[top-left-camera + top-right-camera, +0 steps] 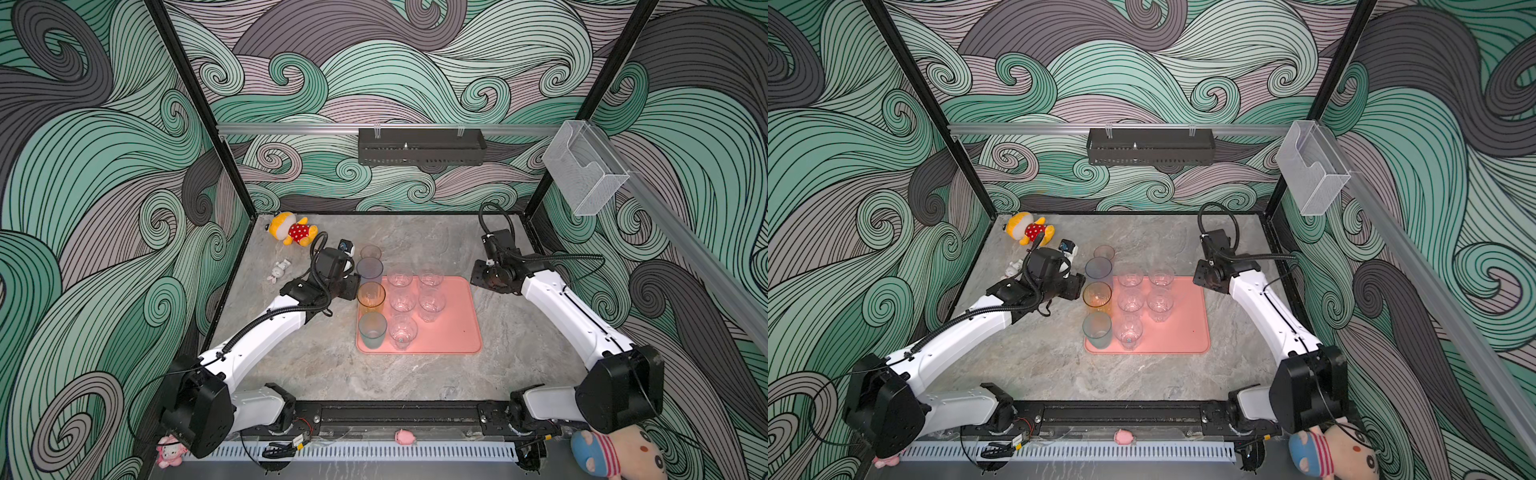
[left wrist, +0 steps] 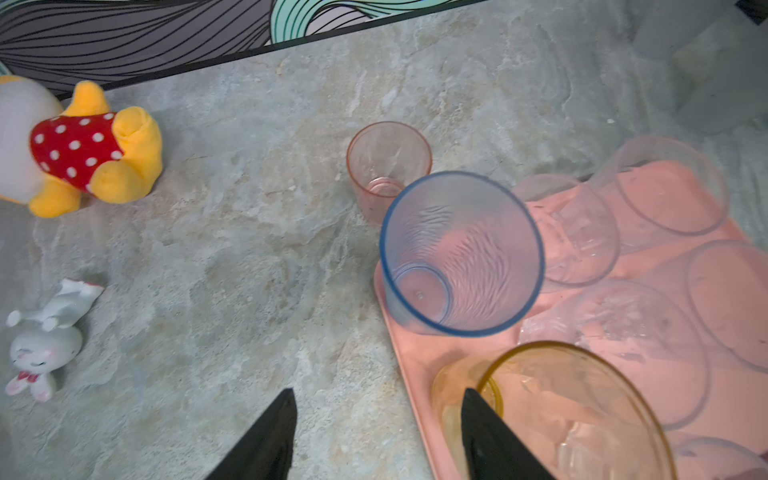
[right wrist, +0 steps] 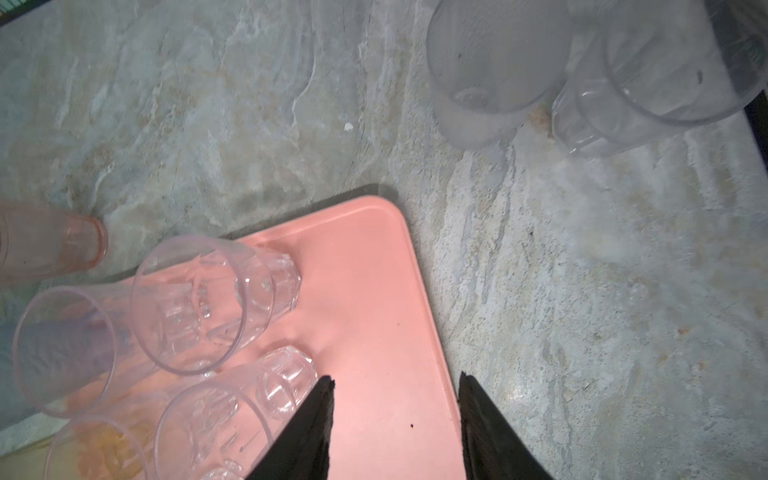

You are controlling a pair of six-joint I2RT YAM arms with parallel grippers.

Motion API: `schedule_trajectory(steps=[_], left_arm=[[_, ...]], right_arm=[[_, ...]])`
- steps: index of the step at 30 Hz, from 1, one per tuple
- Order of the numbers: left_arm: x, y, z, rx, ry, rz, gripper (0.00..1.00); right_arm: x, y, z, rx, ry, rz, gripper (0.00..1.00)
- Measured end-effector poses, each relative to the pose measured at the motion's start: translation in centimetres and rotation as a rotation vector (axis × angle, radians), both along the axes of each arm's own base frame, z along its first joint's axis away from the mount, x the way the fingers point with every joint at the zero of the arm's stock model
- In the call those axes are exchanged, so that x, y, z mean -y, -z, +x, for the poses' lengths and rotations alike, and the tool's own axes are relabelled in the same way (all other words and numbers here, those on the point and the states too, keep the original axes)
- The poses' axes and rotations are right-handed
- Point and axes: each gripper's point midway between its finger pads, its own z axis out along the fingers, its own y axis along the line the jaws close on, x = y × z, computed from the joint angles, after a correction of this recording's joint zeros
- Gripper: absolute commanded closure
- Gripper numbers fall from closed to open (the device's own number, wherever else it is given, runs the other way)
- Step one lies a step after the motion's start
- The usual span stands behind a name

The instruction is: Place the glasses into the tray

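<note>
This is a robot test cell, not a home. Two arms point(image 1: 266, 332) are bolted to a black rail point(image 1: 399, 415) at the table's point(image 1: 415, 374) near edge. Wave-print panels point(image 1: 374, 62) in black posts point(image 1: 187, 83) wall its other sides, and a slotted cable duct point(image 1: 374, 451) runs along its front.

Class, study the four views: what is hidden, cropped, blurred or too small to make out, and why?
- Orange glass: left wrist view, cut by the bottom edge, base partly behind a finger.
- Pink glass: right wrist view, cut by the left edge.
- Frosted glass, clear glass: right wrist view, blurred, cropped at the top edge.
- Left gripper, right gripper: both top views, fingers hidden under their wrists.
</note>
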Motion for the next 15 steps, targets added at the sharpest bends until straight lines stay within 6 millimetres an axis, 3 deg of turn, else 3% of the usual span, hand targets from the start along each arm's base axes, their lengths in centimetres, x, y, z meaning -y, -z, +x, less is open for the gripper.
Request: schedule_trajectory(steps=[5,7,15], left_arm=[[3.2,-1.3,0.7,0.002,0.077,-0.029,0.34],[4.9,-1.5,0.6,-0.001,0.121,-0.03,0.34],[10.3,-0.9,-0.4,-0.033,0.279,-0.003,0.35]], right_arm=[[3.4,-0.1,2.4,0.012,0.12,-0.02,0.5],[5.6,0.3,3.3,0.007,0.203,-0.019,0.5],[13.2,1.8,3.9,0.006,0.474,-0.004,0.5]])
